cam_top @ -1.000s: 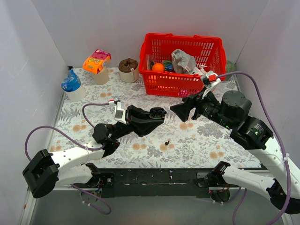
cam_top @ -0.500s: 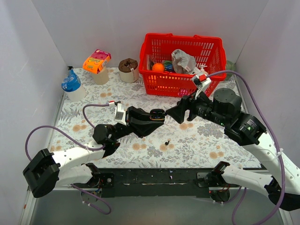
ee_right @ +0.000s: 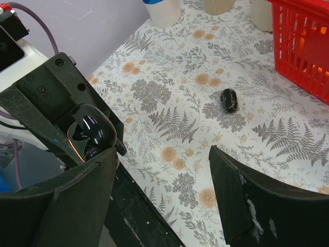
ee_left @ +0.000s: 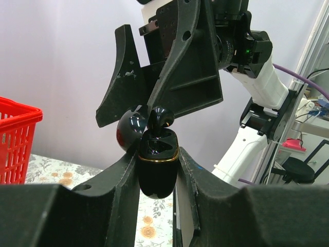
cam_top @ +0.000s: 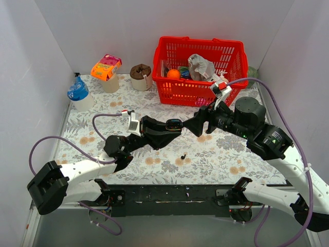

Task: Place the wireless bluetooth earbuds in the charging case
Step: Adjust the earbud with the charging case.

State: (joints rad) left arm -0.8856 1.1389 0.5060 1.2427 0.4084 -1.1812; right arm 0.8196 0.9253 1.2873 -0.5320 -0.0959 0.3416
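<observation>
Right gripper (cam_top: 194,125): has swung left since a second ago and now sits just beside the case (ee_left: 157,164), jaws wide, nothing between them. Left gripper (cam_top: 170,125): clamped on the case body and holding it above the table (cam_top: 231,149), lid (ee_left: 129,133) tipped open. Bud (ee_left: 160,117): stands in the case mouth and looks proud of the rim; whether it is fully seated cannot be told. Loose bud (ee_right: 228,99): lies on the table, well apart from both grippers. Step, as judged: seat the bud. Handling: keep the case steady and its mouth up, and bring one right finger squarely onto the bud's top. Press lightly along the socket line, since a sideways nudge could flick the bud out or tip the lid closed.
</observation>
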